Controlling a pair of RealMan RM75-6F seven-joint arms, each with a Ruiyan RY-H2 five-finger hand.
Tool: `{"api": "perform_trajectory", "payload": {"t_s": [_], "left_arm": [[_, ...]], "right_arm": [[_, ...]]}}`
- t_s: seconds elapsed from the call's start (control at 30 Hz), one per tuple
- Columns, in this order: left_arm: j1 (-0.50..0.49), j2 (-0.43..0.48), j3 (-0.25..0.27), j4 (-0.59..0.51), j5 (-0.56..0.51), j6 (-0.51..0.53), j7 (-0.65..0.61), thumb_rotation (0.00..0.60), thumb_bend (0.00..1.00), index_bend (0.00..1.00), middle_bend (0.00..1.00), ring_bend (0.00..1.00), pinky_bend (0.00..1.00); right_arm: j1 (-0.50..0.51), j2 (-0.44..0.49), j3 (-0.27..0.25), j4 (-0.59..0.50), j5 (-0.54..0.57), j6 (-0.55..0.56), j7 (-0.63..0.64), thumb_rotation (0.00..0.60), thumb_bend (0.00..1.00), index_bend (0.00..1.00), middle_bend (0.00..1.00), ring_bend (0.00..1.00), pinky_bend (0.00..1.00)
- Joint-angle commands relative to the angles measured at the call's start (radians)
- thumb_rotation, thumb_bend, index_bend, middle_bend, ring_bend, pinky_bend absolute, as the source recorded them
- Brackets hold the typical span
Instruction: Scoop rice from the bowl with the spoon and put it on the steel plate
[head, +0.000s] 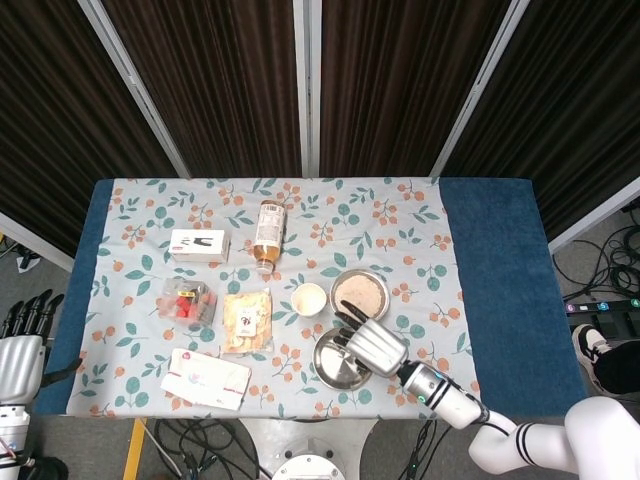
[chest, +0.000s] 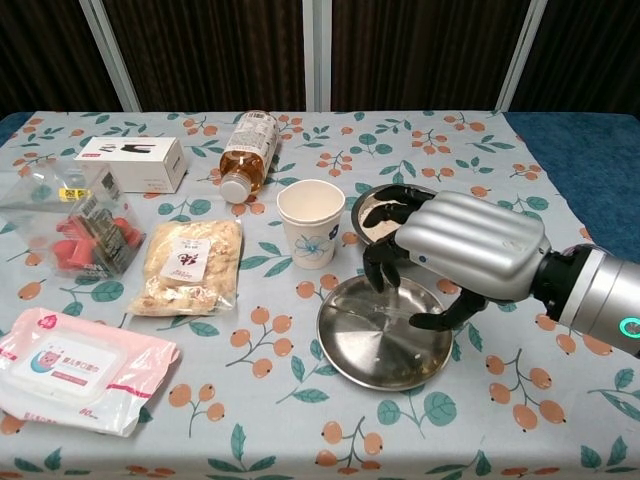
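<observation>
The steel plate (chest: 372, 352) (head: 333, 365) lies at the front of the table, right of centre. My right hand (chest: 462, 252) (head: 372, 346) hangs low over its far right part, fingers opened, the spoon (chest: 392, 312) let go. The spoon lies on the plate, largely in view below the fingers. The steel bowl of rice (chest: 382, 212) (head: 360, 291) sits directly behind the plate, half hidden by the hand in the chest view. My left hand (head: 21, 338) stays off the table at the far left, fingers apart and holding nothing.
A white paper cup (chest: 310, 221) stands left of the bowl. A tea bottle (chest: 246, 150) lies behind it. A snack bag (chest: 187, 267), a clear box with red items (chest: 70, 230), a white box (chest: 132, 163) and a wipes pack (chest: 75, 369) fill the left half.
</observation>
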Motion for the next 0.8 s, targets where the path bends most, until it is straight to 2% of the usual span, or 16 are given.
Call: {"api": "perform_trajectory", "payload": {"t_s": [0.03,0.13,0.23,0.37,0.47,0.6,0.8], "left_arm": [[0.000,0.000,0.000,0.000,0.001,0.001,0.001,0.600,0.00,0.13,0.15,0.10,0.08],[0.000,0.001,0.001,-0.001,0.002,0.000,0.002,0.600,0.00,0.13,0.15,0.10,0.08],[0.000,0.002,-0.001,0.000,0.001,0.002,0.000,0.600,0.00,0.14,0.15,0.10,0.08],[-0.005,0.001,-0.002,0.004,0.001,-0.007,-0.004,0.600,0.00,0.13,0.15,0.10,0.08],[-0.013,-0.003,-0.004,0.010,0.003,-0.015,-0.003,0.600,0.00,0.14,0.15,0.10,0.08],[-0.030,-0.010,-0.009,0.010,0.008,-0.031,0.004,0.600,0.00,0.14,0.15,0.10,0.08],[-0.053,-0.010,-0.015,-0.006,0.015,-0.047,0.025,0.600,0.00,0.14,0.15,0.10,0.08]], "right_arm": [[-0.008,0.017,0.007,-0.026,0.010,-0.017,-0.022,0.600,0.04,0.14,0.26,0.00,0.00],[-0.020,0.050,0.013,-0.065,0.009,-0.010,-0.045,0.600,0.04,0.08,0.21,0.00,0.00],[-0.047,0.114,0.023,-0.121,0.004,0.042,-0.062,0.600,0.04,0.08,0.21,0.00,0.00],[-0.118,0.247,0.059,-0.221,0.062,0.141,-0.067,0.600,0.08,0.08,0.26,0.01,0.00],[-0.187,0.364,0.079,-0.298,0.140,0.202,-0.057,0.600,0.13,0.12,0.29,0.06,0.00],[-0.302,0.489,0.072,-0.350,0.212,0.295,0.011,0.600,0.16,0.13,0.28,0.08,0.00],[-0.414,0.548,0.071,-0.363,0.223,0.386,0.139,0.600,0.16,0.13,0.25,0.07,0.00]]}}
